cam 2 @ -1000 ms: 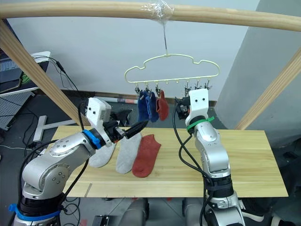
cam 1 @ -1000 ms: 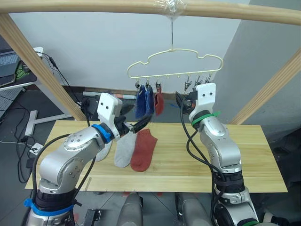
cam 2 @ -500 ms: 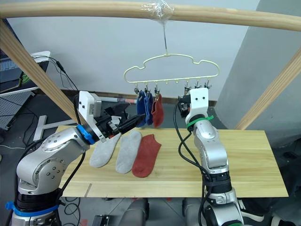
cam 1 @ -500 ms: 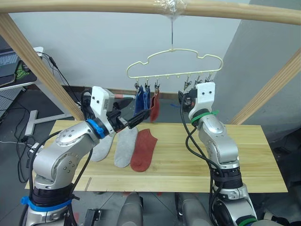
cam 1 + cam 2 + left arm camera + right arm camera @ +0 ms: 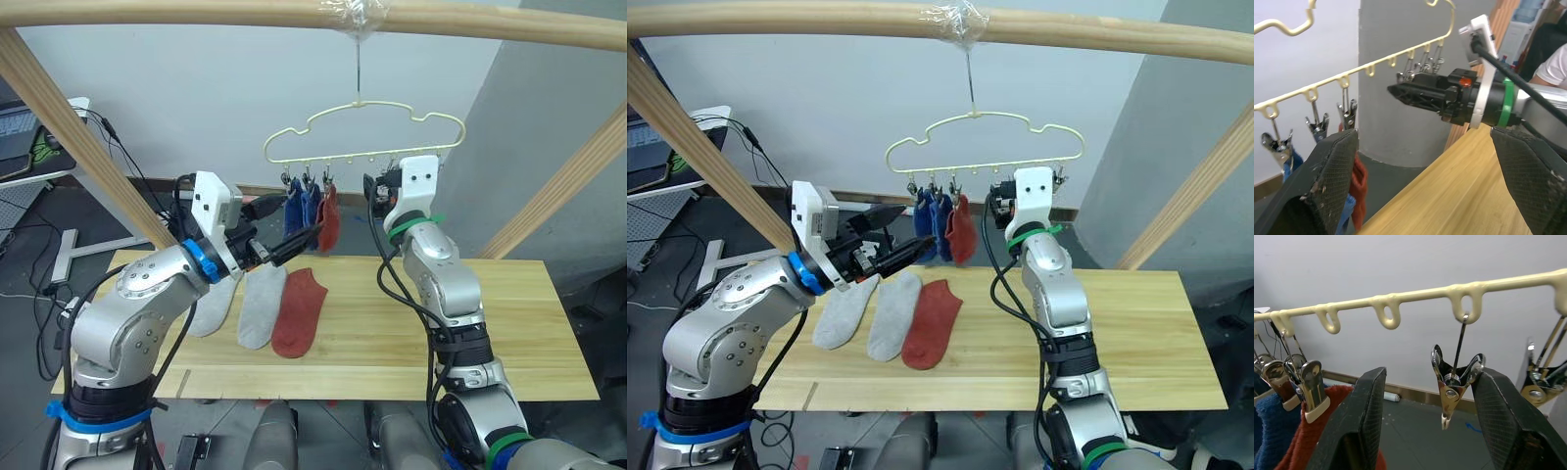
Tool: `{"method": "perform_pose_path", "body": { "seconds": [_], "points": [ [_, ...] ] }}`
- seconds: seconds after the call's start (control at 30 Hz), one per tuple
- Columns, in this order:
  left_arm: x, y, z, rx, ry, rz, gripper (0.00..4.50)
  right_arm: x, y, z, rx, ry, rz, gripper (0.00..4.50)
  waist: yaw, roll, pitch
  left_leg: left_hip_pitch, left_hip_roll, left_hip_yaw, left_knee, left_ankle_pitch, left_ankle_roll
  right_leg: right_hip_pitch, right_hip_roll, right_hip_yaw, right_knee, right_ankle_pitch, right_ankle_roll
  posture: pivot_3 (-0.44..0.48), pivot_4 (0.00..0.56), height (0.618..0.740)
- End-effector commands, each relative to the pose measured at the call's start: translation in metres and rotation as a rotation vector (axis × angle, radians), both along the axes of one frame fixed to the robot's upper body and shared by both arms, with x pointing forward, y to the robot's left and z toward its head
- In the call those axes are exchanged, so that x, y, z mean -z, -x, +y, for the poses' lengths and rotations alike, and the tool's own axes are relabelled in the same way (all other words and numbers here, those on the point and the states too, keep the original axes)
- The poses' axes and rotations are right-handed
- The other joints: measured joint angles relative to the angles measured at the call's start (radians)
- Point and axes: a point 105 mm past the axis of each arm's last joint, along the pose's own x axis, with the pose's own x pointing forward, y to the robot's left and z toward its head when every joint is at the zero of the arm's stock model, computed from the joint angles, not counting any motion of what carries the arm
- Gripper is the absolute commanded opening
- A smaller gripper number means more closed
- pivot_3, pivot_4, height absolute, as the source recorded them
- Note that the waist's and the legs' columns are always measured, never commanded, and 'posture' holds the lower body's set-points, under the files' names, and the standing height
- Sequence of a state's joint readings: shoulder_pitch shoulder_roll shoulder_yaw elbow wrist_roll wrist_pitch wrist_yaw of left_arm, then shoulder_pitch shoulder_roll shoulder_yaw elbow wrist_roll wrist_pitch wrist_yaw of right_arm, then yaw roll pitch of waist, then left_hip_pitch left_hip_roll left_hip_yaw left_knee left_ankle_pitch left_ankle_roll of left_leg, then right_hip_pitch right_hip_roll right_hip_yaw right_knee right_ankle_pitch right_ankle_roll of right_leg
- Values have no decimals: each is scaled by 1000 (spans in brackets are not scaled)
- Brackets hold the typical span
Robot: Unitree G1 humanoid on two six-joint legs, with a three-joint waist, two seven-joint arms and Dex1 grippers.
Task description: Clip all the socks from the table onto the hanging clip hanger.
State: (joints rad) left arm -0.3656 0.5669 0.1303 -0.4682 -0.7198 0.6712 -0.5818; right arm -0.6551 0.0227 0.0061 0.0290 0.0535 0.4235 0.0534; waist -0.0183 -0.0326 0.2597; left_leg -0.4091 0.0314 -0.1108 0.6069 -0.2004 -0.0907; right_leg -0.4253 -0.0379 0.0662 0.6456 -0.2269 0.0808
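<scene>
Right gripper [image 5: 1425, 428] is up at the clip hanger [image 5: 362, 157], fingers part open with nothing between them, and an empty metal clip [image 5: 1454, 382] dangles squarely in the gap. It looks lined up on that clip, not closed on it yet. Left gripper [image 5: 294, 241] is raised too, jaws parted and empty, its tips just beside the hanging rust red sock [image 5: 330, 217].

Score so far: three socks are up. Two blue socks [image 5: 300, 208] and that red one hang bunched together on the clips at the robot's left end of the row. Three remain on the table [image 5: 509, 323]: two light grey socks [image 5: 261, 305] lying side by side, and a second rust red sock [image 5: 299, 309] touching the nearer grey one. So, by my count, about halfway, with three free clips toward the right end.

Now the room. The hanger hangs by its hook from a taped spot on the round wooden beam [image 5: 196, 14], so it can swing if nudged. The free clips sit close together, and the right gripper's fingers crowd them. Slanted wooden posts [image 5: 69, 137] flank both sides, the right one well apart from the right arm, the left one close beside the left arm's wrist. The table's right half is bare planks, plenty of space there. The lying socks sit well in from the near edge, below the left arm, within easy reach, I'd say.
</scene>
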Motion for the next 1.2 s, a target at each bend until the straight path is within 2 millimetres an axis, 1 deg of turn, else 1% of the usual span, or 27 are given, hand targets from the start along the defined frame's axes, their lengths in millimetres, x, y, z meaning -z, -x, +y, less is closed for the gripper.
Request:
{"method": "perform_pose_path", "body": {
  "seconds": [0.03,0.13,0.27,1.03,1.07,1.13,1.17,1.2],
  "points": [
    [-15,7,-6,34,-11,-93,4500,-23,2,5,-23,-12,-85,2736,0,0,0,0,0,0,0,0,0,0,0,0,0,0,0,120,237,740],
    [-18,9,-8,48,-31,-137,4500,-24,1,5,-27,-10,-88,2736,0,0,0,0,0,0,0,0,0,0,0,0,0,-1,-2,120,237,740],
    [-23,11,-13,86,8,-135,4500,-27,-1,6,-35,-11,-100,2736,0,0,0,0,0,0,0,0,0,0,0,0,0,-1,-2,117,239,740],
    [-35,8,-11,79,10,-181,4500,-28,-3,5,-36,-9,-116,2736,-1,0,0,0,0,0,0,0,0,0,0,0,0,-2,-1,117,239,740],
    [-35,8,-11,81,10,-182,4500,-28,-3,4,-36,-9,-116,2736,-1,0,0,0,0,0,0,0,0,0,0,0,0,-2,-1,115,227,740],
    [-35,9,-12,84,10,-182,4500,-28,-3,4,-36,-8,-116,2736,-1,0,0,0,0,0,0,0,0,0,0,0,0,-2,-1,115,227,740],
    [-35,9,-12,84,11,-182,4500,-28,-3,4,-35,-6,-116,2355,-1,0,0,0,0,0,0,0,0,0,0,0,0,-2,-1,115,227,740],
    [-35,9,-12,82,10,-186,4500,-27,-3,4,-39,-3,-118,2110,-1,0,0,0,0,0,0,0,0,0,0,0,0,-2,-1,117,225,740]
  ]
}}
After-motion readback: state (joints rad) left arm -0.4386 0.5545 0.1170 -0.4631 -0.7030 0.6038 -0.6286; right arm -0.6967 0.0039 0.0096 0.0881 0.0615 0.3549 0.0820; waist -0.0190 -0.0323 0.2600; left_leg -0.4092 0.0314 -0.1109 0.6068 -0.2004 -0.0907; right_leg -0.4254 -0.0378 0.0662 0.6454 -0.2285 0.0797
